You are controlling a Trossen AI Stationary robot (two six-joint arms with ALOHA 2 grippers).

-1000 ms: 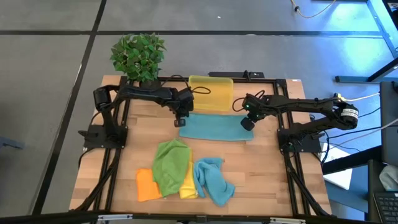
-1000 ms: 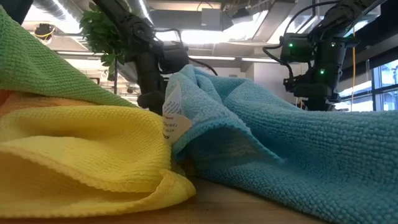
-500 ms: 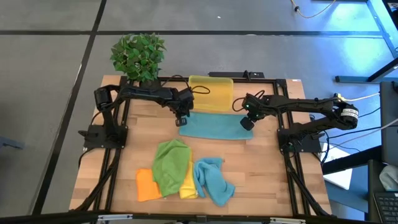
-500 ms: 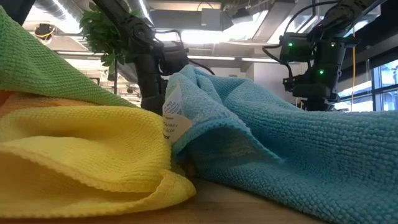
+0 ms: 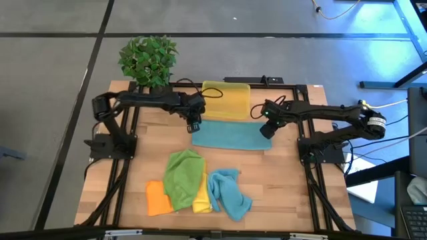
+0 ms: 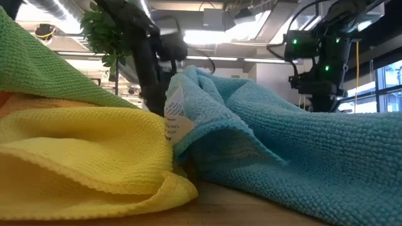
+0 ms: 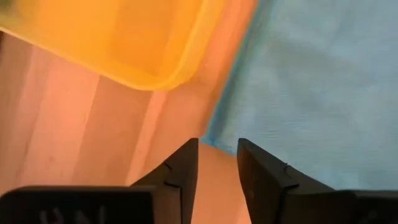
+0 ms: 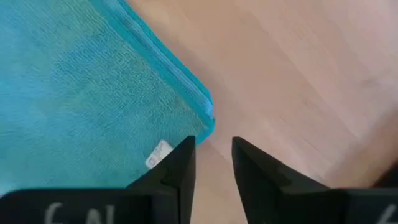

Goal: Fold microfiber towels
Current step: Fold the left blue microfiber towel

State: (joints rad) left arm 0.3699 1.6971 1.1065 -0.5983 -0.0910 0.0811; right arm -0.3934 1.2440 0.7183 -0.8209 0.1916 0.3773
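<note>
A teal-blue towel [image 5: 227, 137] lies folded into a flat strip on the table, just near of the yellow bin [image 5: 225, 101]. My left gripper [image 5: 194, 127] hovers over the strip's left far corner [image 7: 211, 132], slightly open and empty. My right gripper [image 5: 266, 131] hovers over the strip's right end, by its corner [image 8: 206, 118], slightly open and empty. A loose pile lies toward the near edge: a green towel [image 5: 183, 177], an orange towel [image 5: 157, 198], a yellow towel [image 5: 202, 199] and a second teal-blue towel [image 5: 229, 192]. This pile fills the low view.
A potted plant [image 5: 148, 60] stands at the far left corner. The yellow bin's rim [image 7: 186, 62] lies close beside the left gripper. Bare wood [image 5: 287, 180] shows on the right between the folded strip and the near edge.
My left gripper has risen and drawn a little toward the far edge, off the folded strip's left end, and its arm has swung slightly left. My right gripper has risen slightly. The strip has stayed flat where it was.
</note>
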